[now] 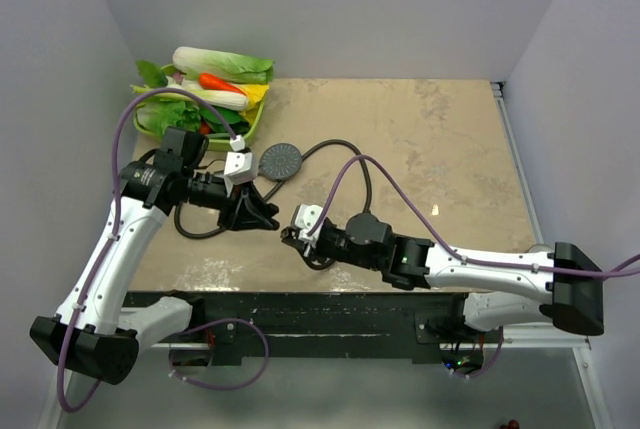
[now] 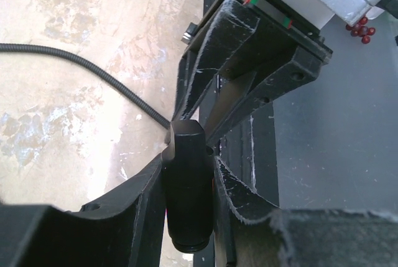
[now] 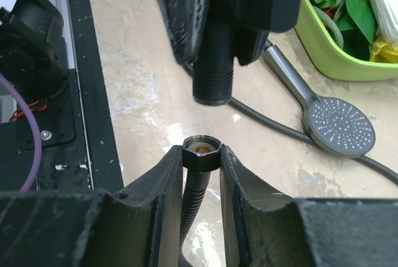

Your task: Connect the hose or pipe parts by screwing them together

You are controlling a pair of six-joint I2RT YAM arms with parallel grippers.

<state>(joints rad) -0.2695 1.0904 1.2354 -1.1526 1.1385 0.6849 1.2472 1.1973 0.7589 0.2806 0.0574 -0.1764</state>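
Note:
The dark grey shower head lies with its round face [image 1: 283, 161] [image 3: 341, 126] up on the table. My left gripper [image 1: 262, 217] [image 2: 189, 155] is shut on a separate short black fitting, whose threaded end [image 3: 211, 86] points at my right gripper. My right gripper [image 1: 292, 233] [image 3: 201, 155] is shut on the hose's hex end nut [image 3: 201, 152], brass washer showing inside. A small gap separates nut and thread, which are roughly in line. The thin ribbed hose [image 1: 366, 181] [image 2: 81, 61] [image 3: 261, 117] loops over the table behind.
A green tray [image 1: 252, 129] [image 3: 329, 55] of toy vegetables stands at the back left, close behind the shower face. The table's black front rail [image 1: 300, 304] [image 3: 93, 124] runs in front of both grippers. Purple cables [image 1: 120, 149] arch over each arm.

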